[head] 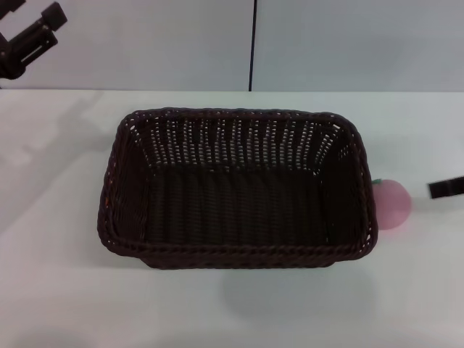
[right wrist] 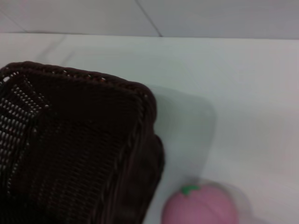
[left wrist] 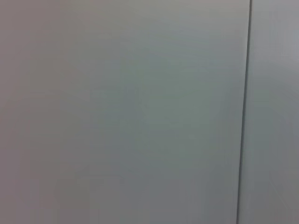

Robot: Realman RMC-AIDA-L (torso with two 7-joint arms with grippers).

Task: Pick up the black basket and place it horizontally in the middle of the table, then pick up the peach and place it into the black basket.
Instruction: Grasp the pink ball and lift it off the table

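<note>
The black basket point(head: 235, 190) lies lengthwise across the middle of the white table point(head: 58, 290), open side up and empty. It also shows in the right wrist view point(right wrist: 79, 149). The pink peach point(head: 394, 204) rests on the table against the basket's right end, and it shows in the right wrist view point(right wrist: 201, 207) with a green stem bit on top. A black part of my right gripper point(head: 445, 188) shows at the right edge, just right of the peach and apart from it. My left gripper point(head: 32, 40) is raised at the far left, away from the basket.
A grey wall with a dark vertical seam point(head: 252, 43) stands behind the table's back edge. The left wrist view shows only this wall and the seam point(left wrist: 244, 112). Bare tabletop lies in front of the basket and to its left.
</note>
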